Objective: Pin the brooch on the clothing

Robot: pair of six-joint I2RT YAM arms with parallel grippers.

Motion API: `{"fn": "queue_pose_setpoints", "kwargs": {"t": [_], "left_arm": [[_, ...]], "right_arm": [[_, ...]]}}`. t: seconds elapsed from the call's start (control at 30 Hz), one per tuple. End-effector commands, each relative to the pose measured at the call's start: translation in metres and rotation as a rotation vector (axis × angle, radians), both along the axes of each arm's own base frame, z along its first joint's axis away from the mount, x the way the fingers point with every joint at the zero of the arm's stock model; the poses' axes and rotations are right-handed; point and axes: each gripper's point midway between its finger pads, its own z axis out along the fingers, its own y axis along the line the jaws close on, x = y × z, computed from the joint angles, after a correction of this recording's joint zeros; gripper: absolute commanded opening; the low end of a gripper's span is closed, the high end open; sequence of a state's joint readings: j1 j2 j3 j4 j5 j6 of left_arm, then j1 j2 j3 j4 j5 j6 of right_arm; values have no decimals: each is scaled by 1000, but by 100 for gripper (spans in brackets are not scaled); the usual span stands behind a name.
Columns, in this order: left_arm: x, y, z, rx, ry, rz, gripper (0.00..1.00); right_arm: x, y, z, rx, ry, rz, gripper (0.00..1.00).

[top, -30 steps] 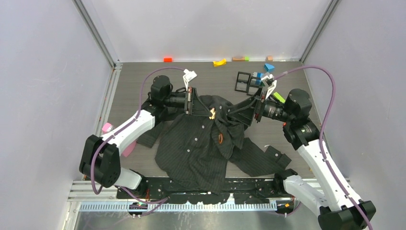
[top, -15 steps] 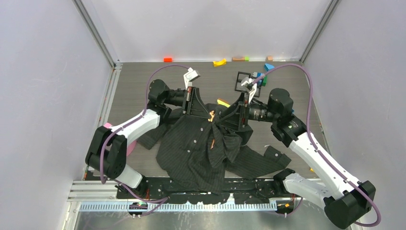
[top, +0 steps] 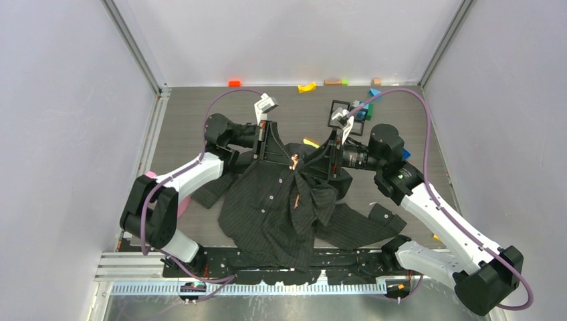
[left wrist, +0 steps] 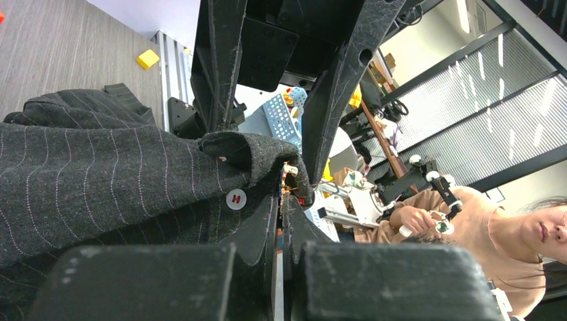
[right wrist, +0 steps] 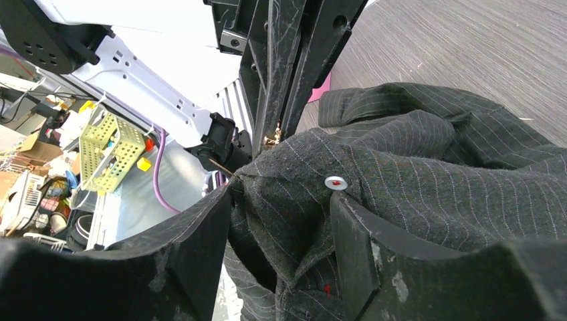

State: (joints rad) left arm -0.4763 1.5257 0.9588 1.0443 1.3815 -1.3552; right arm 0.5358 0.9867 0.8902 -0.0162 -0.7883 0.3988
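Note:
The dark pinstriped shirt (top: 274, 207) lies on the table, its upper part lifted and bunched between my two grippers. My left gripper (top: 286, 155) is shut on a small gold-and-orange brooch (top: 294, 160) right at the raised fabric edge. In the left wrist view the brooch (left wrist: 291, 175) sits just past my closed gripper (left wrist: 282, 200), beside a white button (left wrist: 235, 198). My right gripper (top: 315, 167) is closing on a thick fold of the shirt (right wrist: 401, 167). In its wrist view the gripper (right wrist: 281, 200) has fabric filling its gap, and the brooch (right wrist: 272, 140) shows beyond.
Coloured blocks line the back edge: orange (top: 234, 83), yellow (top: 307, 87), blue (top: 374, 93). A black frame cube (top: 341, 114) stands behind the right gripper. A pink object (top: 148, 178) lies by the left arm. A shirt sleeve (top: 374, 221) trails to the right.
My right arm has swung left and slightly to the front around the shirt fold, closing in on the left gripper. The left gripper has shifted slightly back. The shirt is more bunched.

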Motion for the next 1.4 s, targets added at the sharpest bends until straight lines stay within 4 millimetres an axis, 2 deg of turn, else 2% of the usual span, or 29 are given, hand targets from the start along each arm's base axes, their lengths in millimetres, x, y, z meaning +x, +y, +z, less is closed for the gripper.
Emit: {"fn": "queue_pose_setpoints", "kwargs": {"t": [0.0,0.27,0.67,1.0,1.17,1.37], "left_arm": [[-1,2,6,-31,-58,7,0],[-1,2,2,-19,-63,19,0],[-4,4,4,-21,-81,17,0],[-10,7,7,-28,-116,2,0],[-12,8,7,-29,-125,-1,0],[-13,8,7,-27,-129,0,0]], "right_arm": [[7,6,22,66,-55,-20,60],[9,13,23,75,-45,-25,57],[17,15,7,37,-7,-54,38],[9,19,-1,17,29,12,35],[12,21,-9,4,64,10,23],[16,21,-15,-7,88,-6,16]]}}
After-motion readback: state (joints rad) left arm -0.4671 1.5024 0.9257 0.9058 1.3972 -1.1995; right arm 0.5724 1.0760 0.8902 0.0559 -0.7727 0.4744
